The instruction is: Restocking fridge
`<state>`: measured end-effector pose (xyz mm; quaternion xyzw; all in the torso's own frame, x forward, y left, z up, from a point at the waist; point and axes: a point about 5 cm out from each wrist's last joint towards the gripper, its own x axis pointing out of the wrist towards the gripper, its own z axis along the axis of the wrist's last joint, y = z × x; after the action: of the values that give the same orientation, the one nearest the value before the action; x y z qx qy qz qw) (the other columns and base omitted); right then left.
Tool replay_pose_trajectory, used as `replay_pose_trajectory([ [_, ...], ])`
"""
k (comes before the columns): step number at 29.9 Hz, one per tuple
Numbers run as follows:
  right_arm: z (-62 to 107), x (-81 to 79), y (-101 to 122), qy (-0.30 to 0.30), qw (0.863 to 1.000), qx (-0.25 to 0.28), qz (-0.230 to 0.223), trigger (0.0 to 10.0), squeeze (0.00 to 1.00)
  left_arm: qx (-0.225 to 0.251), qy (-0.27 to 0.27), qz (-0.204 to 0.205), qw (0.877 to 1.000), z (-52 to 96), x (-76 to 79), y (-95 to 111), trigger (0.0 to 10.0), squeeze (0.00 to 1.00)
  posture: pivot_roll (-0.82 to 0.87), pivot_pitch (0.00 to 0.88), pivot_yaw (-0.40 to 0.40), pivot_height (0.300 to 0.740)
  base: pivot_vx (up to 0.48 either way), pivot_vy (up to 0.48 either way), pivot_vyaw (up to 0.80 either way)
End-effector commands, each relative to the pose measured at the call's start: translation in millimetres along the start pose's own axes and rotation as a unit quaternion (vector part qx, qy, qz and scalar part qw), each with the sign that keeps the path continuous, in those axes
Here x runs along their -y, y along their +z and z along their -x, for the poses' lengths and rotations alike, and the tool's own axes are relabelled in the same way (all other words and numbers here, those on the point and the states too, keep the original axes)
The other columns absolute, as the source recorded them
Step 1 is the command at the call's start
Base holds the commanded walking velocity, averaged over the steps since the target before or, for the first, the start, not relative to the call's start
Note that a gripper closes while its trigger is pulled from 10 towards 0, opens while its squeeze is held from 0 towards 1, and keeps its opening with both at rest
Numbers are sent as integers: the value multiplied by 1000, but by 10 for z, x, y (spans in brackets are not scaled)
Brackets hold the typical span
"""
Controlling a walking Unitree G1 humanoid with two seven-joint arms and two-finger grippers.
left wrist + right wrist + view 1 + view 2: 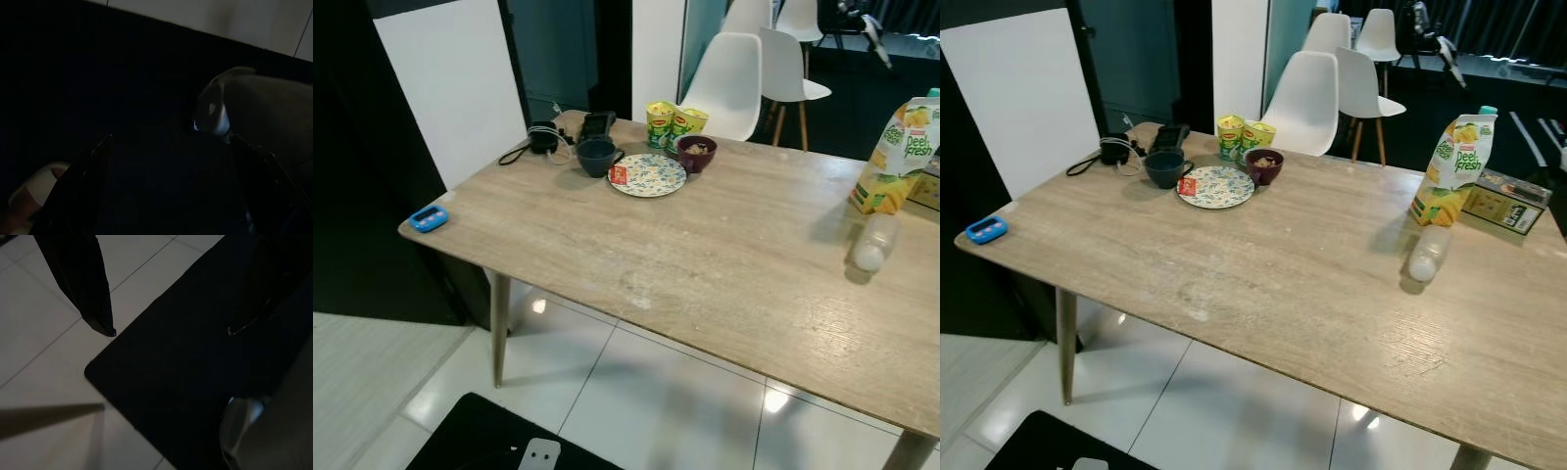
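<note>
Standing on the table, "Peel Fresh" carton; right gripper gapes empty.

juice carton: upright, yellow-green, far from both grippers | plastic bottle: lying down, just beside carton

Head stereo pair: high, angled down across wooden table from its near edge; both eyes share tabletop, white chairs, tiled floor. Wrist pair: low, close, aimed down at black mat and pale tiles.
</note>
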<state>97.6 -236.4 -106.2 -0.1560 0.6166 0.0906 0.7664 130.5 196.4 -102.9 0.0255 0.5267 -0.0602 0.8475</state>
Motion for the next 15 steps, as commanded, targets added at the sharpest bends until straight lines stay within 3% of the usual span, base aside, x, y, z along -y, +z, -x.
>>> replay_pose_trajectory([
  [1, 1, 10, -1, -3, 1000, 0, -5, 10000, 0, 3, -5, -7, 1000, -6, 18, 24, 10000, 0, 43, 0, -43, 740, 0, 0, 0],
  [5, 1, 9, -2, -5, 1000, 0, -6, 10000, 0, -2, 0, -23, 1000, -6, 10, 19, 10000, 0, 43, 0, -43, 740, 0, -480, 0],
  [12, 1, 8, -7, -6, 1000, -2, -6, 10000, 0, 3, 16, -14, 1000, -3, -15, 24, 10000, 0, 44, 0, -46, 740, 0, -429, 0],
  [15, 1, 6, -11, -4, 1000, -3, -5, 10000, 0, 4, 18, -12, 1000, -2, -19, 25, 10000, 0, 46, 0, -48, 740, 0, 0, 0],
])
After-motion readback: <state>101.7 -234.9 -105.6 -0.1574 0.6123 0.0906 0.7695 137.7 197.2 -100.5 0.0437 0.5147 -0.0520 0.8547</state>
